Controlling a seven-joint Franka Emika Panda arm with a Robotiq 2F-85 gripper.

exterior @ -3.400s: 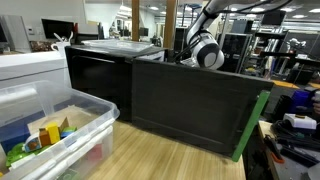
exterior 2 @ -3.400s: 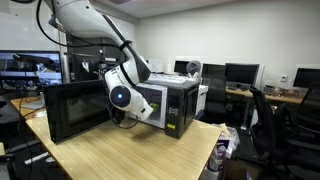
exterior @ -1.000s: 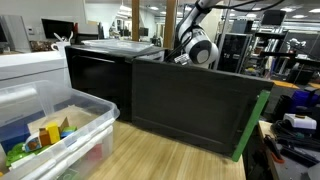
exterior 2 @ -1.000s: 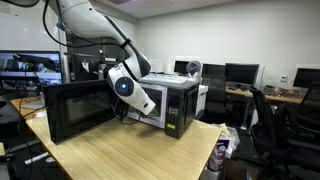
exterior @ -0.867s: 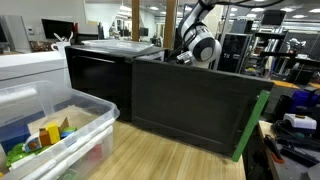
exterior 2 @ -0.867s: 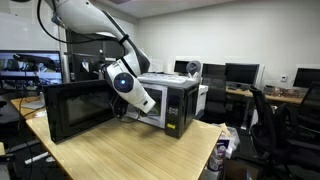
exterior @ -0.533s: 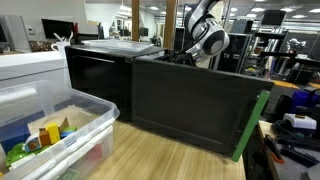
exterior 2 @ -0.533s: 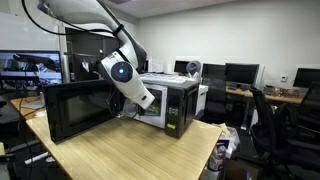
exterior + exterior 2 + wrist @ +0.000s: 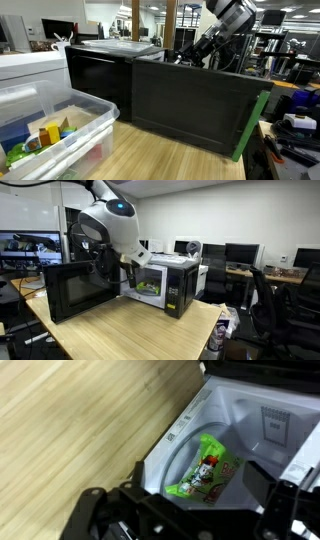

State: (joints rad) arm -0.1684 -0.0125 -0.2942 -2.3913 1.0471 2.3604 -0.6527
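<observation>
A black microwave (image 9: pixel 168 286) stands on the wooden table (image 9: pixel 130 330) with its door (image 9: pixel 75 291) swung wide open. Inside it, in the wrist view, a green snack packet (image 9: pixel 206 468) with a cartoon face lies on the white cavity floor (image 9: pixel 250 435). My gripper (image 9: pixel 185 512) is open and holds nothing. Its dark fingers (image 9: pixel 88 512) frame the packet from above, apart from it. In both exterior views the gripper (image 9: pixel 128 272) (image 9: pixel 203 50) hangs raised in front of the cavity mouth, beside the open door (image 9: pixel 195 105).
A clear plastic bin (image 9: pixel 85 120) of colourful items sits near the table's corner, next to a white box (image 9: pixel 30 68). Office desks with monitors (image 9: pixel 240 252) and a chair (image 9: pixel 268 305) stand beyond the table's far edge.
The arm has risen and pulled back from the microwave opening over the last second. The wrist now sits about level with the upper part of the door. The jaws opened.
</observation>
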